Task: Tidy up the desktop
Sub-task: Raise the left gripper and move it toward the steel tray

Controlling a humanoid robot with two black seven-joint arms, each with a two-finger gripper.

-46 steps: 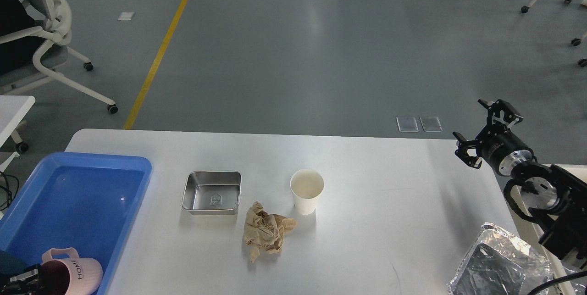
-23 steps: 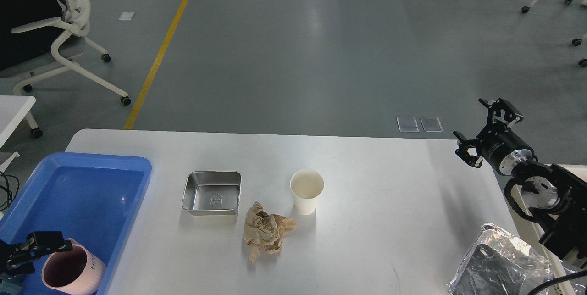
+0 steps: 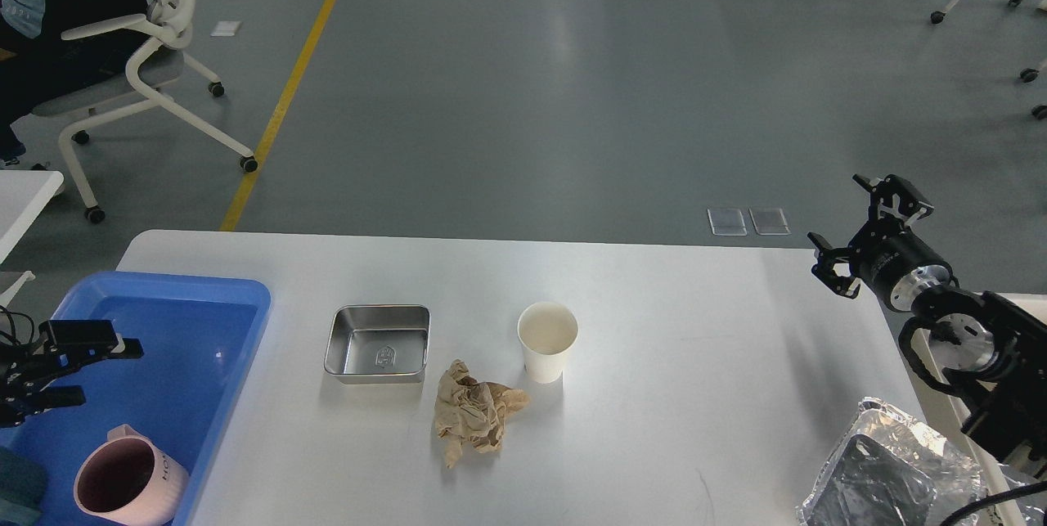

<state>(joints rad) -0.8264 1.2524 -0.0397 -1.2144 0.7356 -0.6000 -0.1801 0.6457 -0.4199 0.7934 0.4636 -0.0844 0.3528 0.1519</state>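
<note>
The white desktop (image 3: 671,362) holds a square metal tin (image 3: 378,343), a white paper cup (image 3: 547,340) and a crumpled brown paper (image 3: 473,413) in front of them. At the left, a pink mug (image 3: 123,482) stands upright in the near corner of the blue tray (image 3: 245,321). My left gripper (image 3: 78,370) hovers open above the tray, just behind the mug and apart from it. My right gripper (image 3: 859,236) is open and empty above the desktop's far right corner.
A foil-lined bin (image 3: 887,469) sits at the near right edge. A white office chair (image 3: 155,60) stands on the floor at the far left, beside a small white side table (image 3: 24,191). Grey floor with a yellow line (image 3: 286,92) lies beyond the desktop.
My left gripper set the pink mug upright in the tray, let go, and rose away from it. The office chair rolled to the right. The right arm stayed still.
</note>
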